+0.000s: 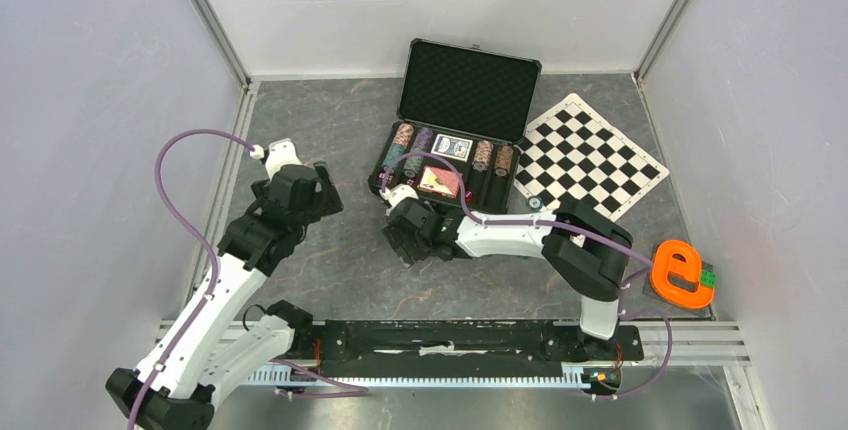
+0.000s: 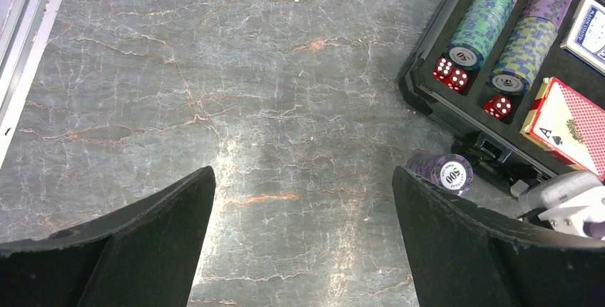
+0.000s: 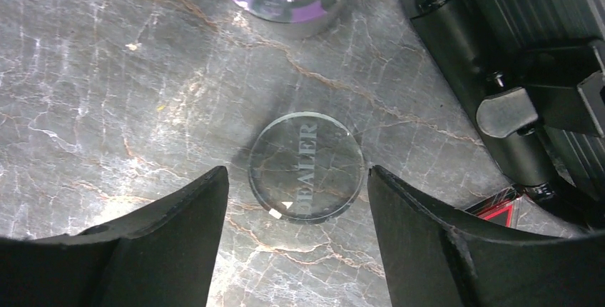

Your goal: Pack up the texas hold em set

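The black case stands open at the back, with rows of striped chips, a blue deck, a red deck and red dice in its tray. A short purple chip stack lies on the table by the case's front edge. A clear round disc marked DEALER lies flat beside it. My right gripper is open and low over the table, one finger on each side of the disc, with gaps both sides. My left gripper is open over bare table to the left of the case.
A black-and-white chequered mat lies right of the case, and a small round piece sits at its near corner. An orange e-shaped piece is at the right edge. The case's latch is close to my right finger.
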`<state>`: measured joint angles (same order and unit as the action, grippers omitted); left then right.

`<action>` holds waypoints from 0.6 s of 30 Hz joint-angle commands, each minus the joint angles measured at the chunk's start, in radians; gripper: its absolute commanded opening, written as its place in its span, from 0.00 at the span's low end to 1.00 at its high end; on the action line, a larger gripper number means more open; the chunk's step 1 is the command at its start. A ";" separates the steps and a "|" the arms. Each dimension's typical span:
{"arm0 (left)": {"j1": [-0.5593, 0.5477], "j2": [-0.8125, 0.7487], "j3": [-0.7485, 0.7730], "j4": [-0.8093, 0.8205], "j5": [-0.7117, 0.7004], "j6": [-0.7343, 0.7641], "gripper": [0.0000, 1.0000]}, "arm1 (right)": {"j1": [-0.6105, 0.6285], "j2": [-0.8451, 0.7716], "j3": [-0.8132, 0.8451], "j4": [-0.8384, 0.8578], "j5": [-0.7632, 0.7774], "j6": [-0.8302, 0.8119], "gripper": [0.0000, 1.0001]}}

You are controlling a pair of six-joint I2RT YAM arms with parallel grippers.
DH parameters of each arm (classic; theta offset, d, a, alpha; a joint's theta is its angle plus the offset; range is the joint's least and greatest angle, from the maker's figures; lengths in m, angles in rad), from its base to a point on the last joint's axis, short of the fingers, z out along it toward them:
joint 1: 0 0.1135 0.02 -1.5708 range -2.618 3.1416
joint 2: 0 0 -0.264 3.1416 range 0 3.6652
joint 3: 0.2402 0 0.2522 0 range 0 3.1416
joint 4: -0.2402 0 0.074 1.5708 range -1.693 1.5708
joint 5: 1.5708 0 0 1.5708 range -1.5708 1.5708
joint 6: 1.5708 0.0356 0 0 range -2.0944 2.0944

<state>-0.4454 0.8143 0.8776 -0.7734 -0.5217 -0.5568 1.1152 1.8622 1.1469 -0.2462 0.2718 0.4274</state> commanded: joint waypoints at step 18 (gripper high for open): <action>-0.001 -0.024 -0.018 0.050 0.036 0.065 1.00 | -0.020 -0.153 0.003 -0.009 -0.029 -0.030 0.54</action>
<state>-0.4454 0.8024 0.8623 -0.7677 -0.5095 -0.5339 1.0927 1.8339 1.1271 -0.2676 0.2340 0.4377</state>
